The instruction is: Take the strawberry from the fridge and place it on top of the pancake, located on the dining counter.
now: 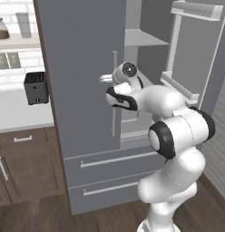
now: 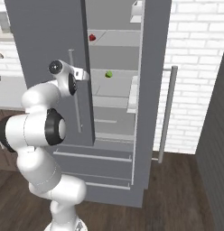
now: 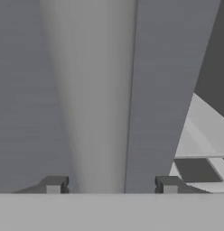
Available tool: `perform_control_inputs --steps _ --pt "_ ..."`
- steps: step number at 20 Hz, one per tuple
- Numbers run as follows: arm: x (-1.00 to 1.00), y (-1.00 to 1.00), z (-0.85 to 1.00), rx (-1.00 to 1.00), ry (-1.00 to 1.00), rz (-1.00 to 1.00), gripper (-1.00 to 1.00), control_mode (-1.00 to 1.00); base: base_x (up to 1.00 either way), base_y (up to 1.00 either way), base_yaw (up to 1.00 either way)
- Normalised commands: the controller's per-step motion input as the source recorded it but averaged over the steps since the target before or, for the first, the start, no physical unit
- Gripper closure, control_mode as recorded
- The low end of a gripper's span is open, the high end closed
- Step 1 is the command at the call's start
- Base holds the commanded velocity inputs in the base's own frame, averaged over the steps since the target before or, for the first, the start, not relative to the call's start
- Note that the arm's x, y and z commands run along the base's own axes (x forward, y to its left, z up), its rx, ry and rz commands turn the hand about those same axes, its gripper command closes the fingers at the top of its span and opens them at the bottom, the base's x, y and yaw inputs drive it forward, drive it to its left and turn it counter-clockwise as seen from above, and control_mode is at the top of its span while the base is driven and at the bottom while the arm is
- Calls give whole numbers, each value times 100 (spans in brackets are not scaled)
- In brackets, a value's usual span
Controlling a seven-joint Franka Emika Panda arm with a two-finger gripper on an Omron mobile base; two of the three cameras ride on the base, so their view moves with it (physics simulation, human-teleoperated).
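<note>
Fridge (image 2: 46, 40) first: it fills most of both base views, tall and grey, its right door swung wide open and its left door seemingly closed, with two drawers below. We see our arm reaching up to the left door's long vertical handle (image 1: 114, 97). In the hand view that handle (image 3: 93, 99) runs as a pale bar straight up between the two dark tips of our claw (image 3: 109, 185), one tip on each side of it. The tips stand apart with the bar between them; we cannot tell whether they already press on it.

Inside the open compartment, the right base view shows bare grey shelves. On an upper shelf, close behind the inner edge of the left door, sits the strawberry (image 2: 91, 37), tiny and red. A shelf lower and further right lies a small green item (image 2: 109, 74), which is not ours to fetch.

From the claw (image 2: 84, 74), the strawberry lies above and slightly to the right, deeper into the fridge, just past the door edge. We judge that this door edge is what the next move turns on: the fruit sits close behind it, so the door likely has to swing clear, or the claw must go round it. The strawberry is too small for us to tell its long axis or which way its tip points.
</note>
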Motion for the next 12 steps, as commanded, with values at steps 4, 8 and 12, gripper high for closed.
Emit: perform_control_inputs --steps 4,8,12 --pt "4 0 0 0 0 0 100 -100 0 0 0" --pt "-14 5 0 -1 0 0 100 -100 0 0 0" --pt "-72 34 0 -11 -11 -4 100 -100 0 0 0"
